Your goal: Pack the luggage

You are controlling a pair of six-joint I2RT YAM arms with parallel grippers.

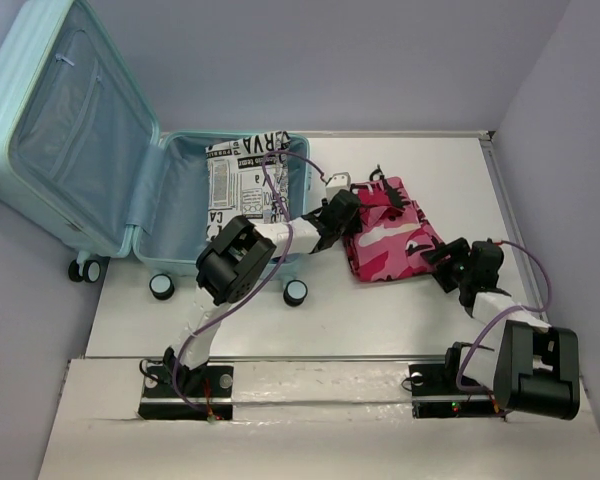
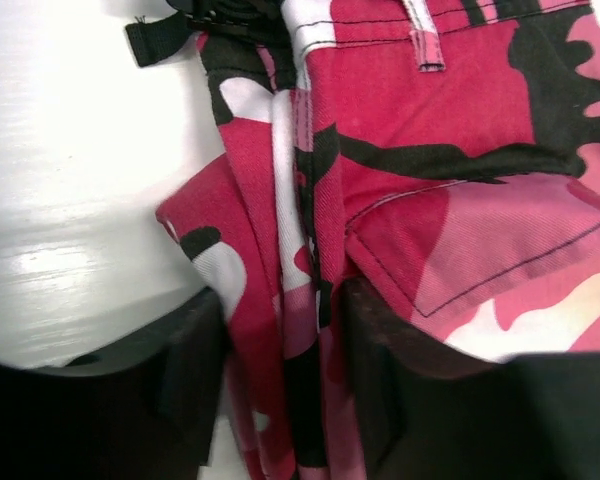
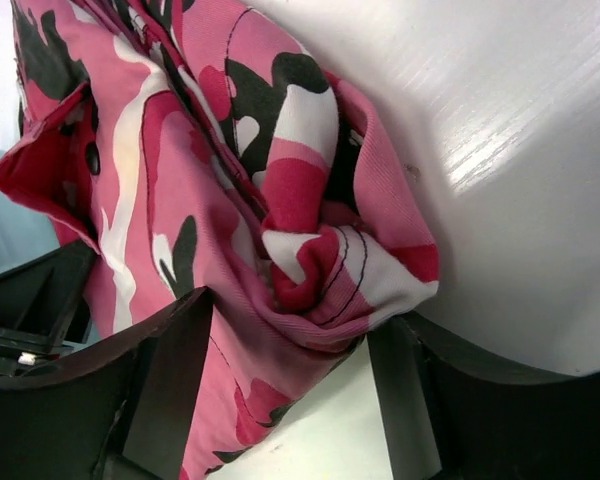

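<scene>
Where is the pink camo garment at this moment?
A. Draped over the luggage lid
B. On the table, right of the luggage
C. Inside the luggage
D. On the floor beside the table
B: the top view shows the garment lying on the table to the right of the open luggage, whose base holds a newsprint-pattern item.

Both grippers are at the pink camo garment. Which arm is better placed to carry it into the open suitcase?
Probably left: the left gripper straddles the pink camo garment at its edge nearest the luggage; the right gripper is at the far edge.
</scene>
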